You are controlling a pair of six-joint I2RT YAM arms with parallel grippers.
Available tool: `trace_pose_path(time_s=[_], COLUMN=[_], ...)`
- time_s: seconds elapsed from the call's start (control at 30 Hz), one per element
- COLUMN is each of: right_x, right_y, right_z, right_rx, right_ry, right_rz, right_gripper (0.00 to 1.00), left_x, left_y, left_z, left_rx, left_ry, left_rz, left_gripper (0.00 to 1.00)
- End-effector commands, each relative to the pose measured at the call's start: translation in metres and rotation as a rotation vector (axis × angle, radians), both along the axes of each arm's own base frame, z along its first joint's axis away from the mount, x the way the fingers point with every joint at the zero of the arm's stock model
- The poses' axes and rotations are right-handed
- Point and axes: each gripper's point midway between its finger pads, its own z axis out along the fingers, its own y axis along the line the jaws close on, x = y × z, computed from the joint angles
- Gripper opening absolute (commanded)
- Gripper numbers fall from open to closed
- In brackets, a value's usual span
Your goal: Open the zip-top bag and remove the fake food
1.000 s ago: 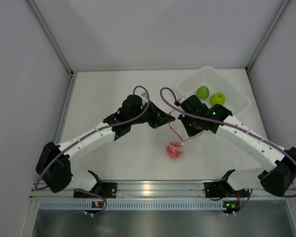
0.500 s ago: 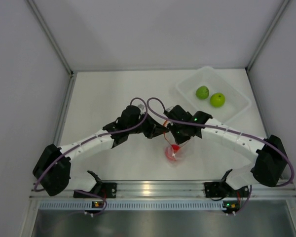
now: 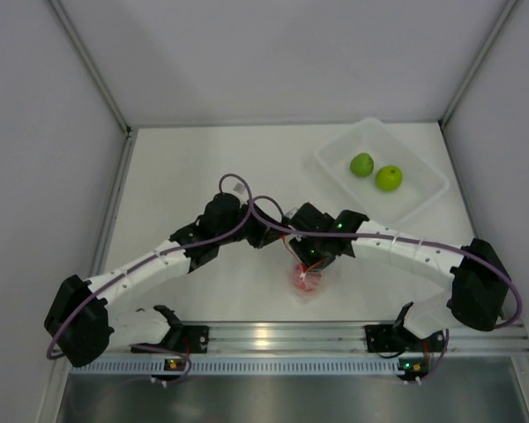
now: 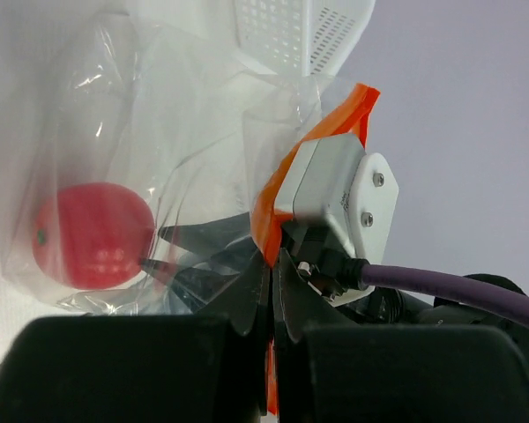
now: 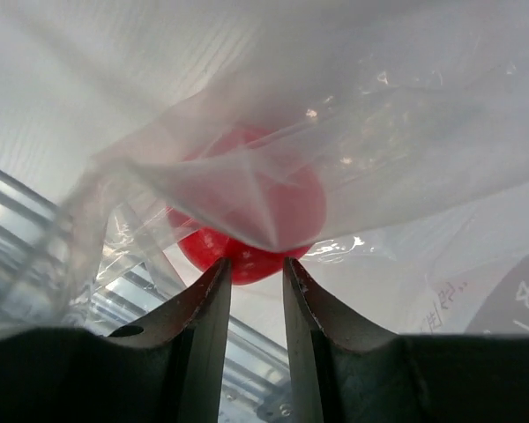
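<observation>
The zip-top bag (image 3: 307, 284) hangs near the table's front edge with the red ball (image 3: 305, 278) inside it. My left gripper (image 3: 270, 236) is shut on the bag's orange zip strip (image 4: 278, 189), and the wrist view shows the strip pinched between its tips (image 4: 273, 264). The red ball (image 4: 93, 233) rests in the bag's bottom. My right gripper (image 3: 310, 263) points down at the bag mouth. It is open by a narrow gap (image 5: 256, 262), with its tips at the edge of the red ball (image 5: 247, 251), which is partly covered by a plastic fold. Two lime green balls (image 3: 361, 165) (image 3: 389, 177) lie in the tub.
The white rigid tub (image 3: 420, 199) stands at the back right. The metal rail (image 3: 264, 335) runs along the near edge just below the bag. White walls enclose the table on three sides. The two wrists are close together above the bag.
My right gripper has swung from beside the tub leftward and down onto the bag. My left gripper has shifted slightly left and nearer, still holding the strip, and the bag hangs lower.
</observation>
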Motion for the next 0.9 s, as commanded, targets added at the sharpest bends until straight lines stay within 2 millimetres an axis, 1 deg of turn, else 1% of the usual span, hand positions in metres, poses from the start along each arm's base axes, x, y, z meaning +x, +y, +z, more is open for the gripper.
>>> trace_pose_path(time_s=[0.0,0.1,0.13,0.2,0.23,0.27,0.3,0.33,0.4,0.43,0.53,0.6,0.63,0.7,0.73,0.77,0.83,0.87], right_x=[-0.011,-0.015,-0.016,-0.021,-0.024,-0.026,-0.026,-0.029,-0.030,-0.031,-0.035,-0.031,-0.025,-0.021,-0.019,-0.012,-0.007,-0.004], right_y=[0.007,0.006,0.007,0.015,0.017,0.018,0.019,0.018,0.018,0.017,0.021,0.024,0.029,0.036,0.039,0.045,0.050,0.058], right_z=[-0.007,-0.008,-0.006,-0.002,-0.002,-0.003,-0.004,-0.007,-0.015,-0.018,-0.027,-0.029,-0.028,-0.027,-0.027,-0.025,-0.027,-0.024], right_rx=[0.002,0.002,0.013,0.062,0.072,0.078,0.078,0.069,0.048,0.037,0.023,0.026,0.039,0.069,0.079,0.103,0.119,0.153], right_ry=[0.011,0.014,0.012,0.021,0.027,0.031,0.030,0.034,0.041,0.042,0.039,0.023,-0.007,-0.026,-0.034,-0.065,-0.083,-0.102], right_rz=[0.062,0.067,0.072,0.103,0.114,0.123,0.127,0.134,0.140,0.139,0.157,0.143,0.133,0.116,0.112,0.103,0.086,0.084], right_gripper=[0.31,0.36,0.40,0.43,0.50,0.52,0.54,0.60,0.67,0.73,0.79,0.82,0.86,0.90,0.90,0.91,0.92,0.92], left_x=[0.009,0.012,0.011,0.011,0.011,0.011,0.011,0.011,0.011,0.011,0.014,0.014,0.014,0.015,0.014,0.014,0.014,0.014], left_y=[0.012,0.018,0.021,0.024,0.025,0.026,0.026,0.027,0.027,0.028,0.029,0.029,0.029,0.028,0.028,0.027,0.028,0.028], left_z=[0.017,0.021,0.014,0.009,0.007,0.005,0.002,0.000,-0.001,0.000,0.001,0.002,0.003,0.001,0.000,0.000,-0.003,-0.004], left_rx=[0.011,0.033,0.061,0.075,0.083,0.086,0.092,0.097,0.102,0.103,0.108,0.107,0.108,0.115,0.116,0.117,0.129,0.133], left_ry=[-0.108,-0.146,-0.137,-0.135,-0.137,-0.136,-0.134,-0.130,-0.136,-0.140,-0.151,-0.158,-0.160,-0.162,-0.161,-0.160,-0.166,-0.169], left_rz=[0.046,0.069,0.069,0.075,0.076,0.077,0.075,0.075,0.076,0.075,0.077,0.077,0.073,0.068,0.061,0.057,0.052,0.053], left_gripper=[0.00,0.00,0.00,0.00,0.00,0.00,0.00,0.00,0.00,0.00,0.00,0.00,0.00,0.00,0.00,0.00,0.00,0.00])
